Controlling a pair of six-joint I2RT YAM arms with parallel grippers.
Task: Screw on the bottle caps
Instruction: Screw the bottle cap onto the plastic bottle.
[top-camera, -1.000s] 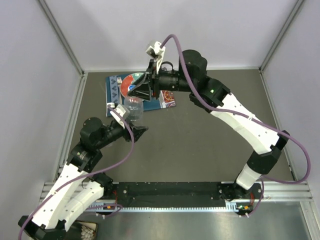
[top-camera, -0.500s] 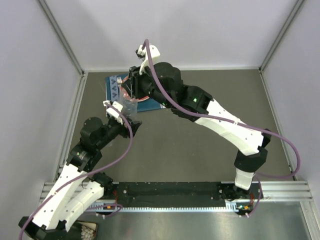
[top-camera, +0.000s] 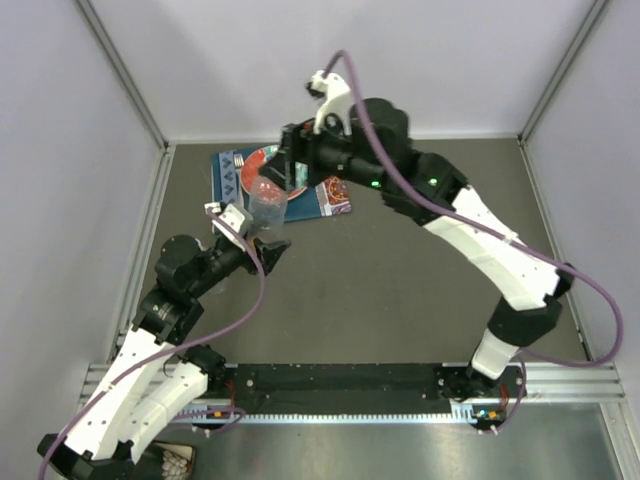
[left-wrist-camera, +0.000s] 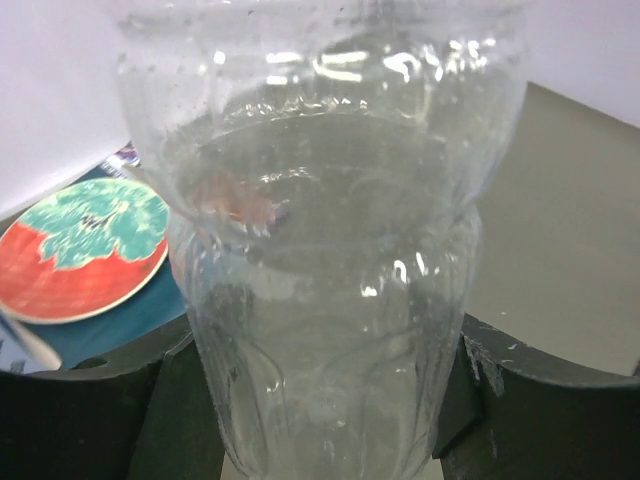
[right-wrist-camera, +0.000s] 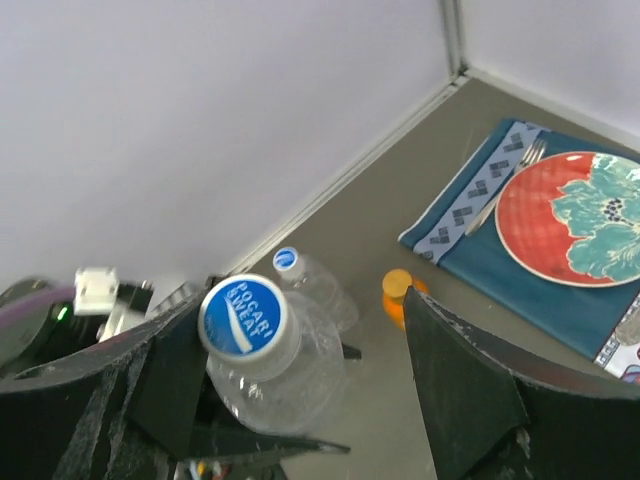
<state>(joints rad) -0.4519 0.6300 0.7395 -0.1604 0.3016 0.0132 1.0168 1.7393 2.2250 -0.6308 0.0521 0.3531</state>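
The left gripper (left-wrist-camera: 320, 400) had its black fingers pressed against both sides of a clear bottle (left-wrist-camera: 320, 300) and held it upright, near the plate (top-camera: 262, 165) at the far left of the table (top-camera: 400, 300). The right gripper (right-wrist-camera: 305, 330) hung over the bottle's neck with its jaws wide and gripping nothing. The blue-topped cap (right-wrist-camera: 243, 318) sat on the bottle's mouth, off toward one finger rather than midway between the two.

To my eye the step was turning that cap down. Doing it well would mean centring the jaws over the cap first. They should then close squarely on its rim and twist about the bottle's own axis. The lower grip had to stop the body spinning without crushing such thin plastic.

Only the right wrist view showed the cap and how it lay between the open fingers. It also showed a second bottle (right-wrist-camera: 318, 285) with a blue-and-white top just behind the first, and an orange bottle (right-wrist-camera: 398, 292) standing nearer the mat (right-wrist-camera: 470, 235). From overhead the arm hid both of them.

The left wrist view gave the grip itself, the ribbed wall touching each finger, but cut off the neck. The overhead view alone showed how the two arms met above the table.
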